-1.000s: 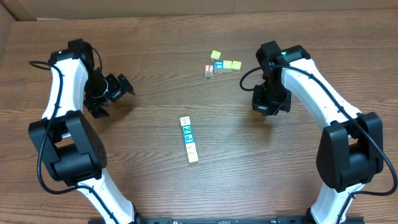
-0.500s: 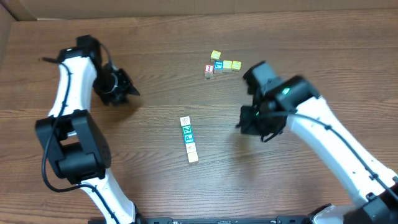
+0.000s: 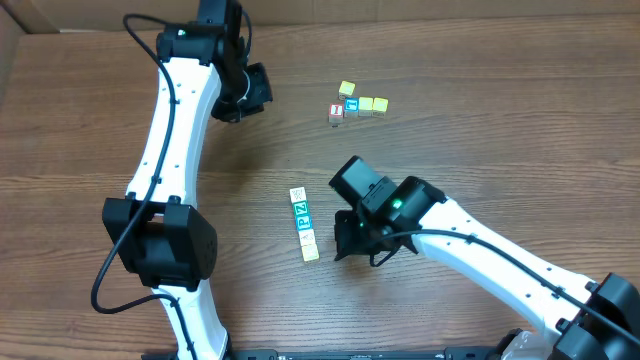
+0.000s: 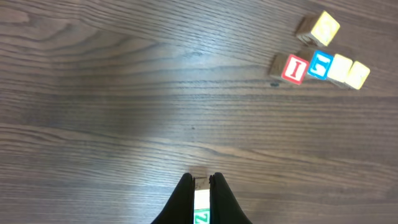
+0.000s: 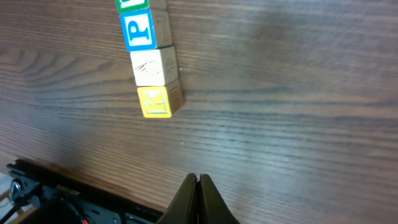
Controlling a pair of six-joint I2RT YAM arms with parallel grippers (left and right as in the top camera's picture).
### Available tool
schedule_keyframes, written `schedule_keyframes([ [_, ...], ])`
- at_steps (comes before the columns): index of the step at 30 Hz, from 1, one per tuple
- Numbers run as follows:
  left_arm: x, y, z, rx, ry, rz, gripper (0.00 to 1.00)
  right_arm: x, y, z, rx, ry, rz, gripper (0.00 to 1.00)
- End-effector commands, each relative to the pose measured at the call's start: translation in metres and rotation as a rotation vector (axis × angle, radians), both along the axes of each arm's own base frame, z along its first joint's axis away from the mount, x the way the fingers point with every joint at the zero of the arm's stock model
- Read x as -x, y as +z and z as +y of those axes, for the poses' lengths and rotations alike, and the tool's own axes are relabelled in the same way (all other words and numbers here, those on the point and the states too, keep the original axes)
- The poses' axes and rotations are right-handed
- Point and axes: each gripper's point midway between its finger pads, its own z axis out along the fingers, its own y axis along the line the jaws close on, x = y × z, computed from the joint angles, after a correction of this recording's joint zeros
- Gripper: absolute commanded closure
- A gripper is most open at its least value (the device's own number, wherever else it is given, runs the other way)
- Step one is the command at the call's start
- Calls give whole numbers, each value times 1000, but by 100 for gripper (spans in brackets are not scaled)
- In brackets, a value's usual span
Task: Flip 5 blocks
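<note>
Five blocks lie in a line mid-table: a whitish one (image 3: pixel 297 193), a green Z (image 3: pixel 299 208), a blue P (image 3: pixel 303 222), a whitish one (image 3: pixel 307 238) and a pale yellow one (image 3: pixel 310 253). The right wrist view shows the P (image 5: pixel 140 30), a scribbled whitish block (image 5: pixel 154 65) and the yellow one with a K (image 5: pixel 155 101). My right gripper (image 3: pixel 342 246) (image 5: pixel 199 178) hangs just right of the line's near end, shut and empty. My left gripper (image 3: pixel 255 90) (image 4: pixel 202 179) is shut at the back left. The far whitish block (image 4: pixel 202 200) shows through the slit between its fingertips.
A separate cluster sits at the back: a red-letter cube (image 3: pixel 336 113) (image 4: pixel 293 68), a blue-letter cube (image 3: pixel 351 103) (image 4: pixel 320 65) and yellow cubes (image 3: pixel 373 104) (image 4: pixel 348 71). A cardboard wall (image 3: pixel 420 10) bounds the far side. The table's front edge (image 5: pixel 93 180) is near the right gripper.
My left gripper has closed and its arm has swung toward the back and to the right. My right arm has swept from the back right down to the row of blocks.
</note>
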Motion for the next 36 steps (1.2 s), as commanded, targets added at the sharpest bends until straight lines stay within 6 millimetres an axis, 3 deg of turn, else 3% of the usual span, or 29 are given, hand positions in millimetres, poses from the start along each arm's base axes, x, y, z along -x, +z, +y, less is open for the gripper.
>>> schedule_keyframes([
  [1, 5, -10, -13, -28, -24, 32, 96, 10, -4, 6, 38, -83, -19, 96],
  [7, 13, -58, -38, 24, -83, 180, 96, 19, -12, 15, 125, -221, -196, 96],
  [15, 26, -103, -38, 1, -89, 326, 96, 23, -53, 28, 149, -212, -183, 96],
  [20, 31, -122, -42, -10, -100, 376, 96, 25, -65, 45, 118, -146, -168, 96],
  [27, 43, -134, -49, -32, -124, 412, 96, 29, -85, 50, 126, -194, -116, 96],
  [36, 53, -161, -43, -89, -102, 438, 96, 35, -87, 59, 98, -179, -87, 96],
])
